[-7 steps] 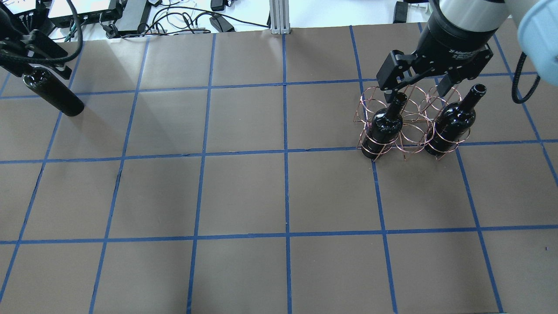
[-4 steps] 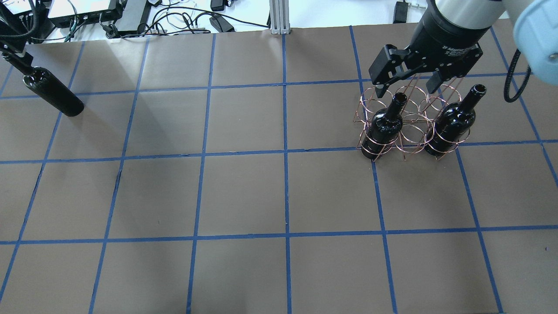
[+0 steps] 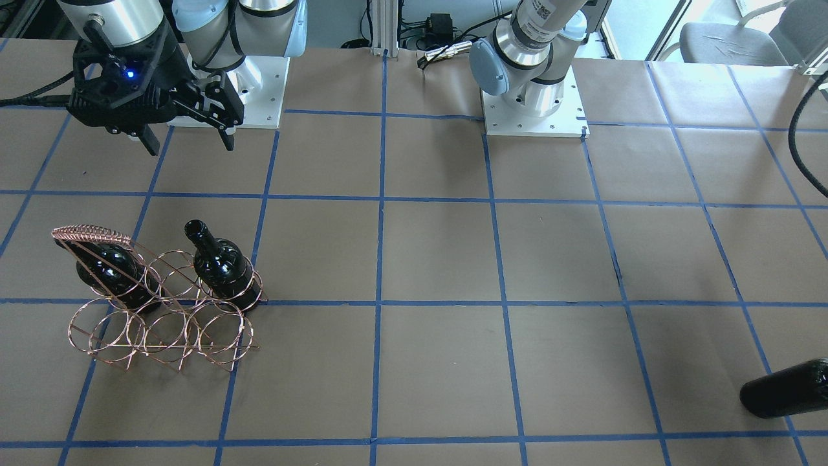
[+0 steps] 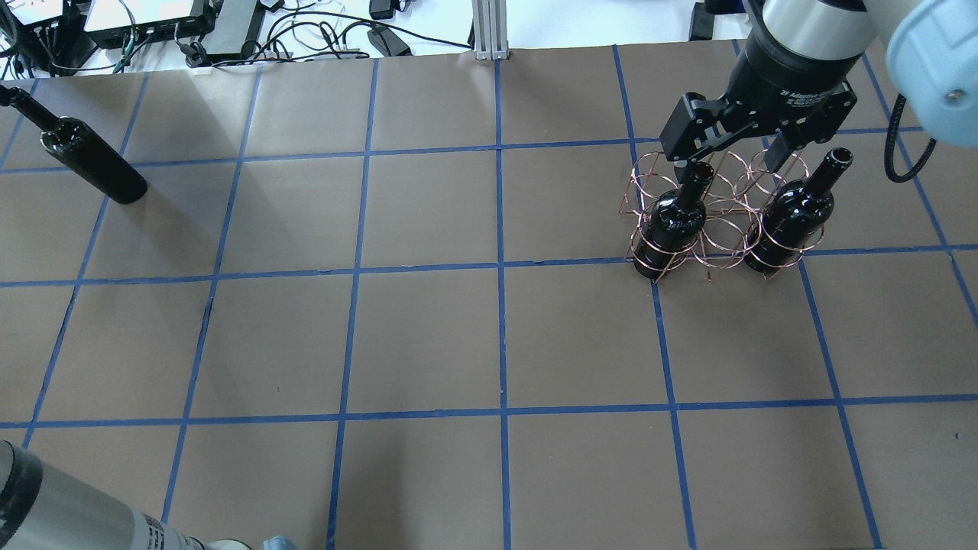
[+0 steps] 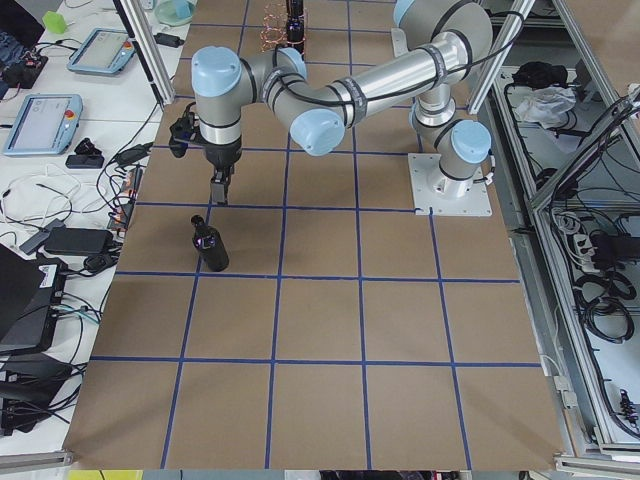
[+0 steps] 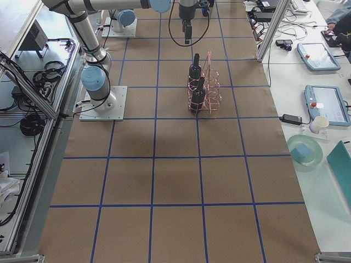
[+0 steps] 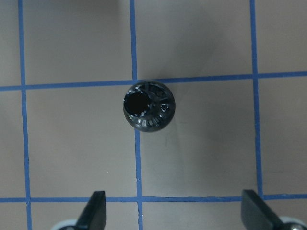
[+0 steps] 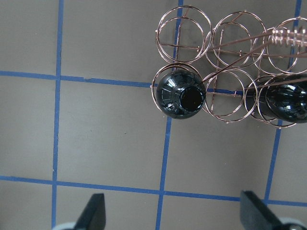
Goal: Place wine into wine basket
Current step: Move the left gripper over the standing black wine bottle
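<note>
The copper wire wine basket [image 4: 718,210] stands at the right, but at the left in the front view [image 3: 162,323]. Two dark bottles [image 4: 672,221] [image 4: 791,218] stand upright in the end rings of its row nearest the robot. My right gripper [image 4: 726,156] hangs open and empty above the basket, and its wrist view looks down on one bottle's mouth [image 8: 182,96]. A third wine bottle [image 4: 95,168] stands alone at the far left. My left gripper [image 7: 172,194] is open and empty above that bottle [image 7: 147,105], apart from it.
Brown paper with blue tape lines covers the table [image 4: 497,336]. Cables and devices [image 4: 229,23] lie beyond the far edge. A link of my left arm [image 4: 53,512] shows at the bottom left of the overhead view. The basket's coil-wrapped handle [image 3: 90,233] arches over one bottle.
My left gripper has moved closer to the lone bottle's neck and out of the overhead view, leaving the bottle standing. A left arm link has come in at bottom left. The right gripper has shifted slightly.
</note>
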`<state>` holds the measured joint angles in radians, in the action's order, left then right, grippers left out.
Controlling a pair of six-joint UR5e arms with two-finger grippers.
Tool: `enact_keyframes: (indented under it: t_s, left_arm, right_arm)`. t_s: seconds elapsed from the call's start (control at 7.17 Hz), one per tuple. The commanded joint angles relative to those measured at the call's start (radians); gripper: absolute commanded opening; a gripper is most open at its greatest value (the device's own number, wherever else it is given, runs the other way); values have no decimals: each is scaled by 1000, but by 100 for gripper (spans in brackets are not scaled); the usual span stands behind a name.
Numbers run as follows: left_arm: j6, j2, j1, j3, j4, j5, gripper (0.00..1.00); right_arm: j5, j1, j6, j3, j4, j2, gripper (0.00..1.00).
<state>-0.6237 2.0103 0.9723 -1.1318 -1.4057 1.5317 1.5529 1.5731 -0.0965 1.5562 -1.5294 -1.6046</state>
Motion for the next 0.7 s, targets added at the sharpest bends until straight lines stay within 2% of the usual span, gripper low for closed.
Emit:
enact_keyframes:
  t_s: [0.0, 0.56]
  left_arm:
    - [-2, 89, -10, 58, 45, -31, 100]
    - [5, 149, -9, 61, 95, -74, 100]
  right_arm:
    - [0, 1, -11, 1, 5, 0, 100]
    - [-13, 1, -9, 5, -3, 6, 100]
